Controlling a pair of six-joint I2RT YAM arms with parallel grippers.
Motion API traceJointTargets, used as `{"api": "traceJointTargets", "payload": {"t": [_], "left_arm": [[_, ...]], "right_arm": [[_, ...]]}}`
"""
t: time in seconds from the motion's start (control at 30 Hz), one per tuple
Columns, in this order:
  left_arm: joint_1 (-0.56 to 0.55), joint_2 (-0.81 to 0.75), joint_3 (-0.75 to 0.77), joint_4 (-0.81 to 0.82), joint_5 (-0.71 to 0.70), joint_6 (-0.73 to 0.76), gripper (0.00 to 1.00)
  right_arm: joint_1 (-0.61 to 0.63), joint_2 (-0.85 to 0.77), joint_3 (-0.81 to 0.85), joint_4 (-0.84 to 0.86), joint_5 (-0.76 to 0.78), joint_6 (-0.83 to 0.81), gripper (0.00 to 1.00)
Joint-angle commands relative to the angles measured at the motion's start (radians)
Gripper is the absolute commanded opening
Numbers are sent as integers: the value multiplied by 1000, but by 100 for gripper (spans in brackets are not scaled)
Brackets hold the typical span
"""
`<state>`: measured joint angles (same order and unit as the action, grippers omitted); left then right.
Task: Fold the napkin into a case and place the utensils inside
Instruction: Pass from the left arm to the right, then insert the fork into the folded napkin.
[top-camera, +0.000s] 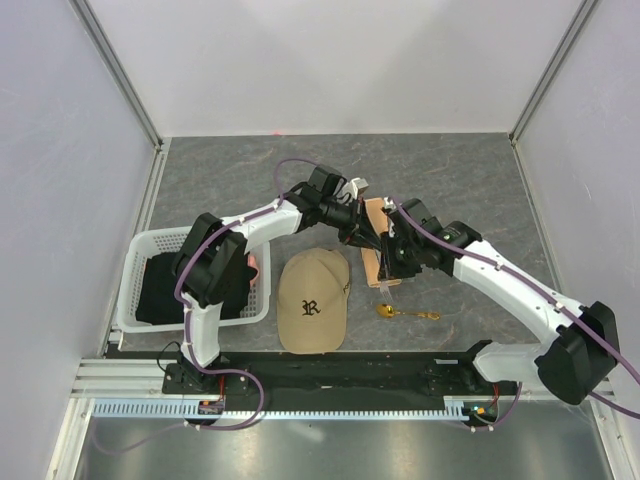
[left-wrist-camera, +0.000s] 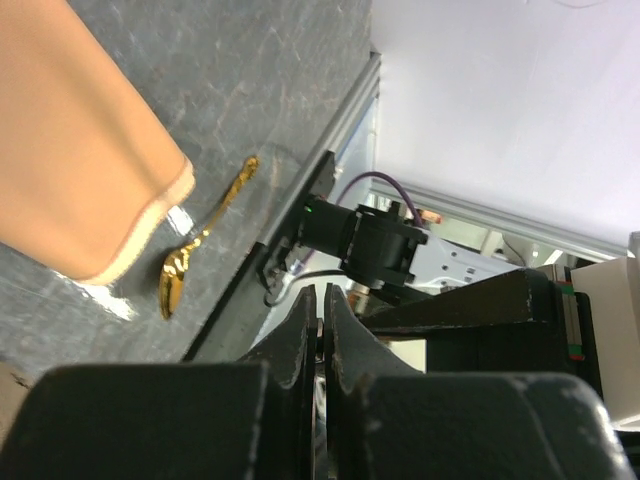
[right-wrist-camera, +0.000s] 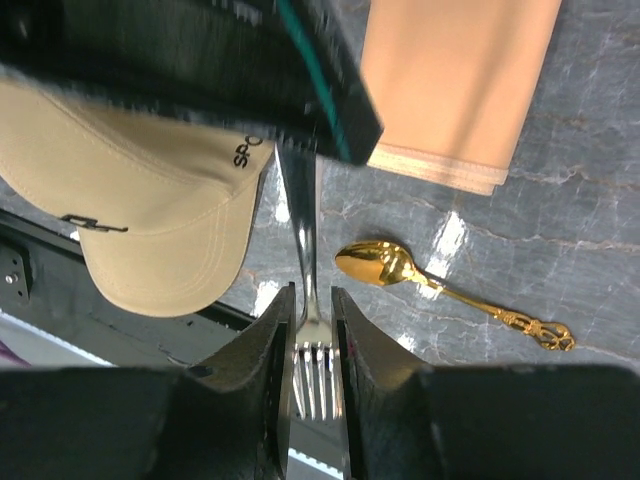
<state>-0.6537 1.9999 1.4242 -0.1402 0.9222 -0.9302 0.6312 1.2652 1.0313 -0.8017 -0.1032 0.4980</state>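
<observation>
The napkin lies folded into a narrow peach strip in the middle of the table, partly hidden under both grippers. It also shows in the left wrist view as the napkin and in the right wrist view as the napkin. My right gripper is closing on a silver fork, at the neck, with the tines pointing toward the napkin's near end. A gold spoon rests on the table just beyond that end. My left gripper is shut on the fork's handle, hovering above the napkin.
A tan baseball cap sits left of the napkin, close to the fork. A white basket holding a black cloth stands at the left. The two wrists crowd each other over the napkin. White walls enclose the table.
</observation>
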Motion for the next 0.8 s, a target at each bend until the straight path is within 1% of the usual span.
{"api": "traceJointTargets", "payload": {"t": [0.0, 0.13, 0.17, 0.27, 0.33, 0.37, 0.4, 0.43, 0.47, 0.5, 0.53, 0.63, 0.67, 0.73, 0.77], "left_arm": [[-9, -62, -11, 40, 75, -67, 2], [-9, -69, -21, 47, 78, -73, 2], [-9, -70, -25, 54, 76, -78, 2], [-9, -69, -27, 71, 76, -85, 2], [-6, -58, -1, 70, 70, -81, 3], [-1, -38, 13, 56, 63, -61, 17], [3, -26, 31, 9, 52, -39, 23], [17, -9, 80, -28, 25, -15, 42], [25, 16, 105, -54, 12, 41, 63], [35, 31, 158, -102, -3, 69, 64], [55, 46, 182, -114, -28, 111, 64], [84, 114, 261, -137, -84, 165, 49], [89, 138, 280, -142, -97, 171, 31], [94, 206, 335, -141, -130, 180, 13], [92, 226, 353, -139, -138, 179, 4]], "right_arm": [[2, 13, 39, 36, 37, -13, 28], [1, 5, 23, 48, 46, -13, 27], [2, 8, 23, 47, 28, -18, 18], [1, -3, 4, 56, 7, -6, 0], [2, -7, -5, 55, 2, 10, 0], [2, -7, -8, 50, -1, 17, 0], [2, -4, -8, 47, -4, 20, 0], [-1, -1, -5, 36, -4, 34, 0], [-1, 13, 1, 20, -4, 36, 0], [-5, 20, 3, 10, -6, 39, 0], [-8, 28, 3, 3, -4, 40, 0], [-34, 78, 3, -13, -13, 22, 0], [-39, 112, 16, -17, -10, 14, 0], [-65, 155, 44, -28, -21, -7, 0], [-73, 211, 90, -57, -18, -15, 0]]}}
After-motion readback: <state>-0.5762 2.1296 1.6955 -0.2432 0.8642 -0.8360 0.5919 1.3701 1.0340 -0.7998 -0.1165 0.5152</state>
